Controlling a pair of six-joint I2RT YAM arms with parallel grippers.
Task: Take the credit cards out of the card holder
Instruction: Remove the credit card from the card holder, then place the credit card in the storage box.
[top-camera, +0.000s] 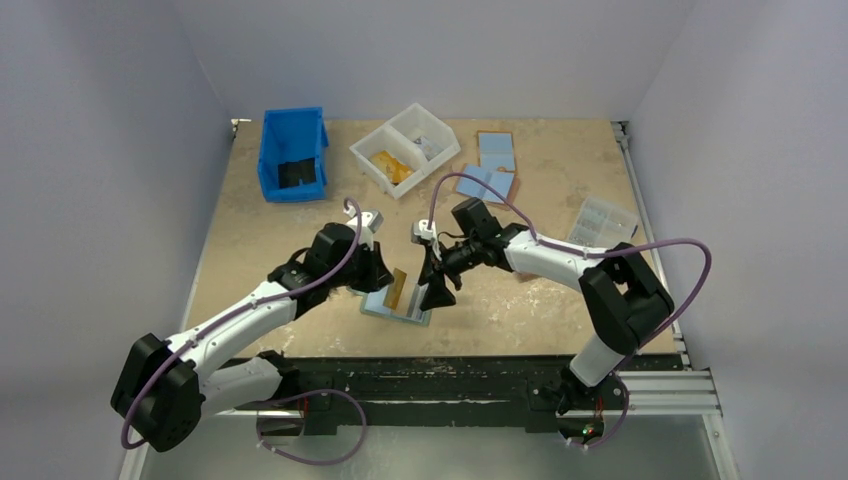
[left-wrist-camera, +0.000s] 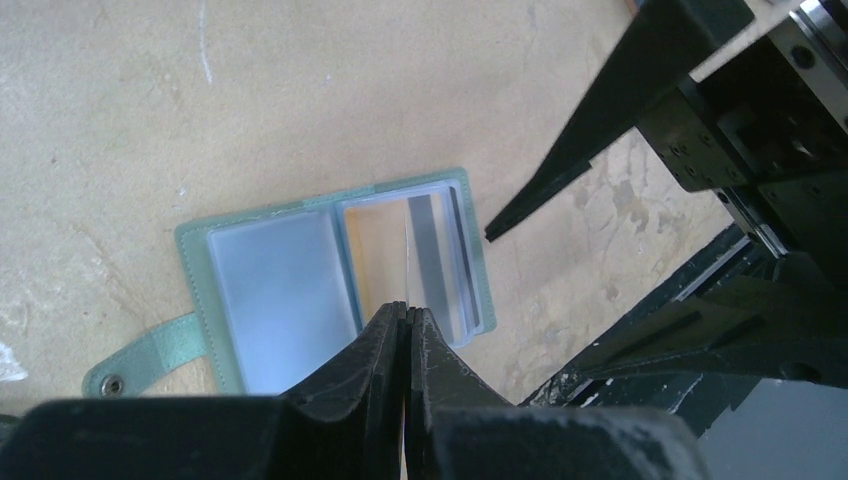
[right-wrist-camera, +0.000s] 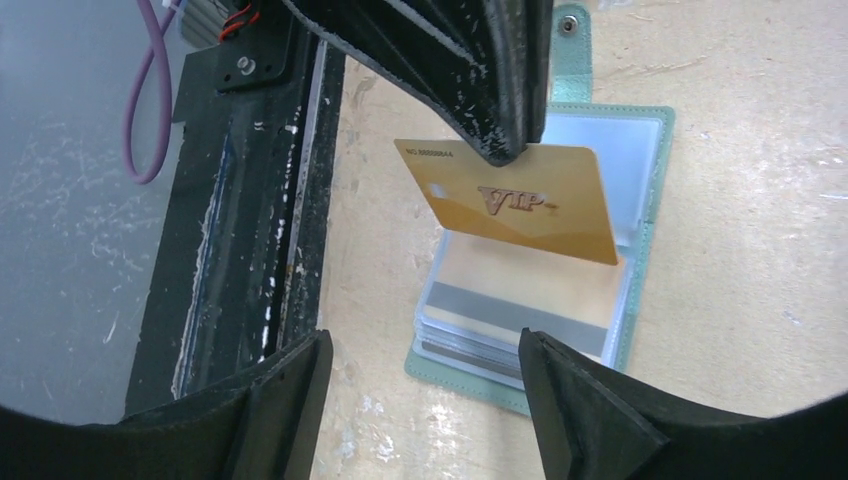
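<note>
Pinched one glossy gold card (right-wrist-camera: 510, 205) in the left claw (left-wrist-camera: 407, 310); held right claw (right-wrist-camera: 420, 370) agape, empty, by one soft teal holder (left-wrist-camera: 195, 262).

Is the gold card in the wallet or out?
Out. The left fingers hold the gold card above the open wallet, clear of its sleeves.
</note>
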